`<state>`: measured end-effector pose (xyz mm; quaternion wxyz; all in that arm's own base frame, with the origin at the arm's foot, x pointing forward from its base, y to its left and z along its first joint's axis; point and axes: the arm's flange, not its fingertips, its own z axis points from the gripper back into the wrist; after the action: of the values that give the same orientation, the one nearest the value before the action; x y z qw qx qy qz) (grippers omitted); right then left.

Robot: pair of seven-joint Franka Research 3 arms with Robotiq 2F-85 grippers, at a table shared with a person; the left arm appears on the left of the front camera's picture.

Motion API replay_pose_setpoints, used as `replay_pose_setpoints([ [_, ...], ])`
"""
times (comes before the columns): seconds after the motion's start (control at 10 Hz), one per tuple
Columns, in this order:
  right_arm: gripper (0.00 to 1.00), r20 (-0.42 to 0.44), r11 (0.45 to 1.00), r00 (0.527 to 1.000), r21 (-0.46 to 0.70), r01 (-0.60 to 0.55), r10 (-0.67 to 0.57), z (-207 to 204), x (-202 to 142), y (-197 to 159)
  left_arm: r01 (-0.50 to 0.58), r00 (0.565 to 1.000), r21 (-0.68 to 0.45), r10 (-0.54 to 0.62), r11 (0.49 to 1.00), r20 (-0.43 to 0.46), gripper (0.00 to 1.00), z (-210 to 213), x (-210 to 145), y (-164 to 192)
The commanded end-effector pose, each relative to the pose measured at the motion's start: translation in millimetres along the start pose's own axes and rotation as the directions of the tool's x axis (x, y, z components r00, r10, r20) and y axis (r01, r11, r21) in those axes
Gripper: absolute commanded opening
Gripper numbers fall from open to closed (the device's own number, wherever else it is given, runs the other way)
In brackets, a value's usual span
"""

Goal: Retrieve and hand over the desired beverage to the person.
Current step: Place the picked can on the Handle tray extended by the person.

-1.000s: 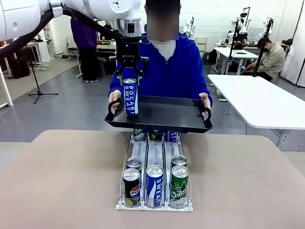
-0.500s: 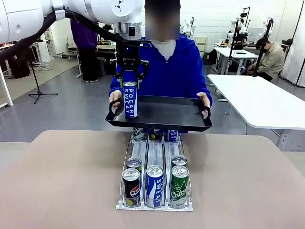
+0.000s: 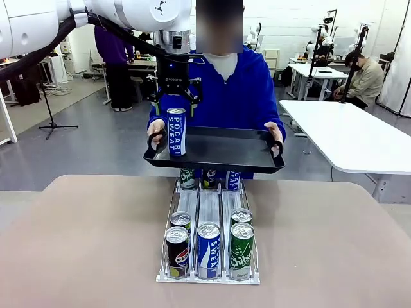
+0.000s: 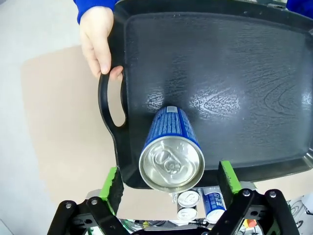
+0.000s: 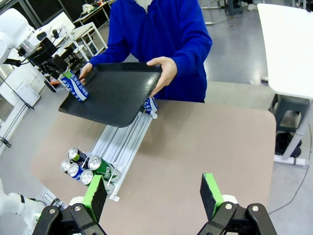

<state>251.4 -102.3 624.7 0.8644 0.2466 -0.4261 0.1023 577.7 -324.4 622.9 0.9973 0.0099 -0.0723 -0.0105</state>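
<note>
Just left of centre, above the tray (image 3: 225, 153): left gripper (image 3: 175, 101), pinched on the can (image 3: 176, 133) a second ago, now spread wide, clear of the can on both sides. Same from the left wrist: left gripper (image 4: 170, 180) with green pads (image 4: 113, 184) flanking the lid, a gap on each side.

Below it: can let go, standing upright at the tray's left end, just beside the hand (image 3: 154, 133) on that handle. A second ago leaning slightly in the grip, now straight. Reads "POCARI SWEAT", white on blue.

Middle: tray held level by the person (image 3: 241, 90), one hand on each handle, over the far end of the rack (image 3: 199, 205). Sits a shade higher than a second ago. Nothing shifted in the rack on the surface (image 3: 83, 244).

Front row of the rack, left to right: black Pepsi can (image 3: 176, 251), blue can (image 3: 208, 250) reading "SWEAT", green can (image 3: 241, 251) reading "Chils", the rest turned away. Two more cans behind, print too small to read. Three cans at the far end under the tray, with "Chils" on the left and "CARI" on the right.

From the right wrist: right gripper (image 5: 154, 191) hanging over the surface, jaws wide apart, nothing between them.
</note>
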Motion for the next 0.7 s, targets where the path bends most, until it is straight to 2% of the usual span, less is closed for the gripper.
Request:
replay_pose_setpoints([
  [0.0, 1.0, 0.005, 1.0, 1.0, 0.022, 0.001, -0.001, -2.9, -0.5, -1.3, 0.032, 0.999, 0.01, -0.032, 0.999, -0.002, 1.0, 9.7, 5.3, 1.9],
  [0.3, 1.0, 0.005, 1.0, 1.0, 0.022, 0.001, -0.001, -2.9, -0.5, -1.3, 0.045, 0.999, -0.011, -0.045, 0.999, 0.012, 1.0, 41.6, -12.3, 7.2],
  [0.6, 1.0, 0.005, 1.0, 1.0, 0.022, 0.001, -0.001, -2.9, -0.5, -1.3, 0.172, 0.983, -0.054, -0.168, 0.984, 0.069, 1.0, 84.7, -80.7, 23.8],
])
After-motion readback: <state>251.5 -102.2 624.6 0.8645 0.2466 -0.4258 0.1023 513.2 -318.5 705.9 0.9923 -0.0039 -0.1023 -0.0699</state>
